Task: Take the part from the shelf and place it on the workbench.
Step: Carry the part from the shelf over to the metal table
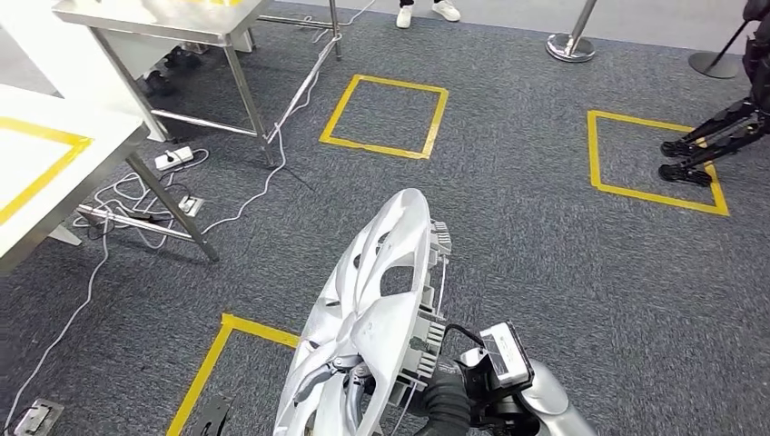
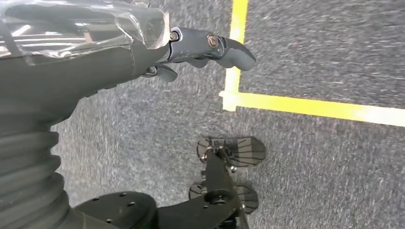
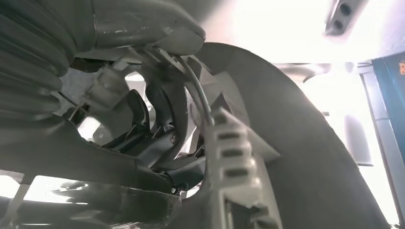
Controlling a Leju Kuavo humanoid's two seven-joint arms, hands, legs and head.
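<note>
The part is a silver wheel cover (image 1: 372, 318), held upright on its edge low in the middle of the head view, above the grey carpet. My right hand (image 1: 449, 400) grips its rim from the back side. Up close, the cover's inner rim and clips (image 3: 239, 157) lie against the dark fingers (image 3: 143, 157) of my right hand. The white workbench (image 1: 54, 154) with yellow tape stands at the far left. My left hand (image 2: 191, 50) hangs over the carpet, its fingers apart and holding nothing.
A steel table (image 1: 154, 23) stands beyond the workbench, with cables and a power strip (image 1: 174, 159) on the floor beneath. Yellow tape squares (image 1: 386, 113) mark the carpet. A stanchion base (image 1: 570, 45), a person's white shoes (image 1: 427, 11) and another robot's black feet (image 1: 699, 150) are further off.
</note>
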